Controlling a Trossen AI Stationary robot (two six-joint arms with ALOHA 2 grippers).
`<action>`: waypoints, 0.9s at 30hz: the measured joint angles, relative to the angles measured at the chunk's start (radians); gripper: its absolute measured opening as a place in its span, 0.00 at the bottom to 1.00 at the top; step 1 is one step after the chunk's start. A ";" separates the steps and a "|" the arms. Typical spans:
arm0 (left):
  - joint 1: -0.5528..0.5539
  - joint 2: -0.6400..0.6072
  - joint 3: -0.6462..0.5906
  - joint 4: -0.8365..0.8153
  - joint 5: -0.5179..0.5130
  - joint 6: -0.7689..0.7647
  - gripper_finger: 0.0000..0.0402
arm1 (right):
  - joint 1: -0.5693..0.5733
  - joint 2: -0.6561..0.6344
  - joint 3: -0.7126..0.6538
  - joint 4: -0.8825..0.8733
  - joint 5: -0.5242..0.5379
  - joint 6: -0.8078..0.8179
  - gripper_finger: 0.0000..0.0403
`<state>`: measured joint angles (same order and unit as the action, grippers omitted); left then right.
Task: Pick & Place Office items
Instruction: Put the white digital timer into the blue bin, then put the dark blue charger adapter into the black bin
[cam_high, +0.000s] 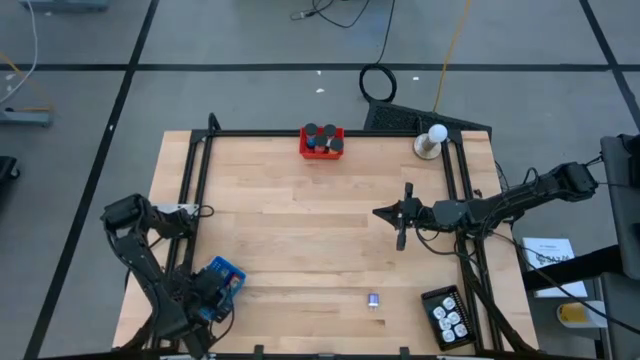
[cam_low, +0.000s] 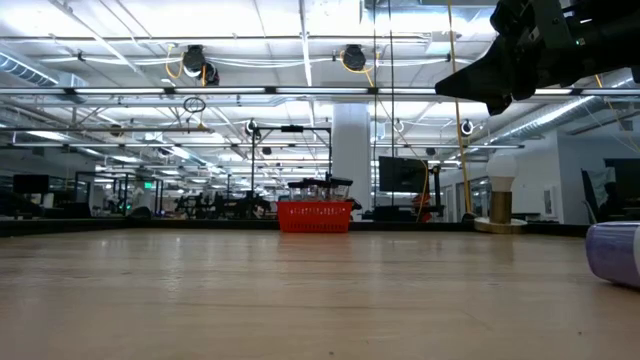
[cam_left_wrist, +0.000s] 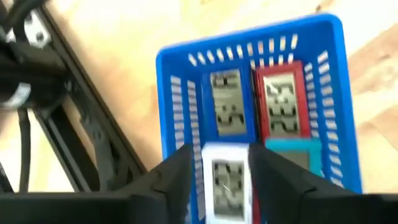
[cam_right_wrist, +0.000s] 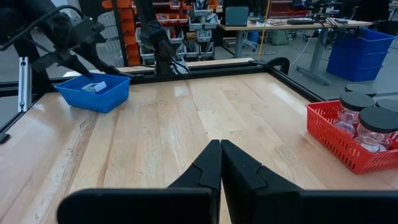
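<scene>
With a white-framed piece (cam_left_wrist: 226, 182) seen between the part-open fingers of the left gripper (cam_left_wrist: 225, 186) over the blue tray (cam_left_wrist: 177, 62), a full release beside the pieces already inside is advised

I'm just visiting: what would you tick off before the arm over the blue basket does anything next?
1. Left end effector over the blue basket: ok.
2. White-framed piece between its fingers: ok; gripped or released: cannot tell.
3. Free slot in basket beside the blue piece, red piece and teal piece: cannot tell.
4. Right end effector shut, empty, mid-table: ok.
5. Small purple item left loose on the table: not ok.
</scene>
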<state>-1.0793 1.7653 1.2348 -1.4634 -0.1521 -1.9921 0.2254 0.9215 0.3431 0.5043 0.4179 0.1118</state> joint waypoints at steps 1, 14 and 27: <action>0.008 0.000 -0.011 0.004 -0.008 0.017 0.37 | 0.000 0.000 0.000 0.000 0.000 0.001 0.00; 0.042 0.000 -0.103 0.128 0.058 0.136 0.03 | 0.000 0.000 0.000 0.000 0.000 0.001 0.00; 0.016 -0.061 -0.102 0.152 -0.010 0.097 0.03 | 0.000 0.000 0.000 0.000 0.000 0.001 0.00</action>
<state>-1.0636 1.7041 1.1324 -1.3113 -0.1619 -1.8950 0.2253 0.9215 0.3431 0.5041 0.4179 0.1123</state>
